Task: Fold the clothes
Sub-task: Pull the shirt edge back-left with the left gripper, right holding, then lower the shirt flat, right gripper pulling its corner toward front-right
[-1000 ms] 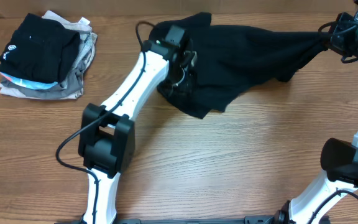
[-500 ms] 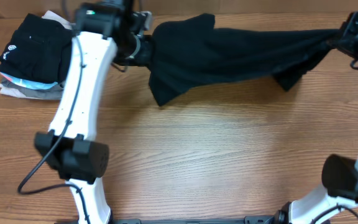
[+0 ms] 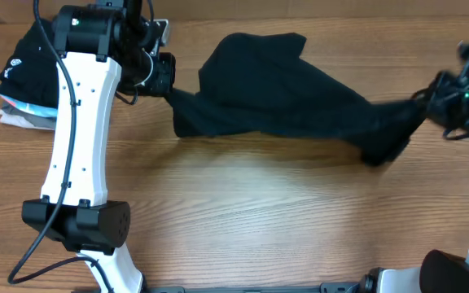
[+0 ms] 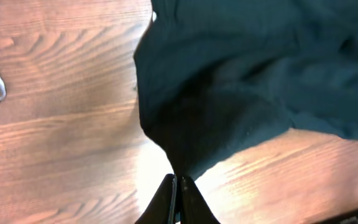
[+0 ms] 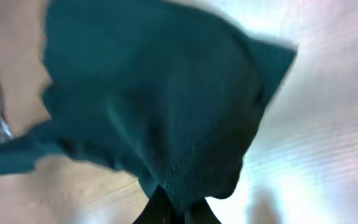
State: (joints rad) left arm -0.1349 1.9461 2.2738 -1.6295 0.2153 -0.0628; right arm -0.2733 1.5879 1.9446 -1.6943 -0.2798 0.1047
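Left gripper [image 3: 168,86] is clamped on one end of the black shirt [image 3: 283,94]. In the left wrist view its fingers [image 4: 168,198] are pressed together with almost no gap, and a narrow peak of cloth is caught right at their tips. From that pinch the fabric fans out wide and loose, away from the gripper and across the wooden table [image 3: 259,212]. Right gripper [image 3: 428,102] grips the opposite end of the same shirt. In the right wrist view its jaws meet at the bottom edge with a bunched fold trapped between them, though that picture is blurred and the overhead shows this gripper smeared too. The shirt spans the whole gap between the two grippers. It is drawn to a thin point at each one and is fullest nearer the left gripper, where a rumpled flap rises on the far side. Whether its sagging middle touches the table cannot be told. On the side of the left gripper away from the shirt sits a stack of folded garments [image 3: 23,114], topped by a black one with a round white logo [image 3: 15,67] and partly hidden behind the white left arm [image 3: 76,138].
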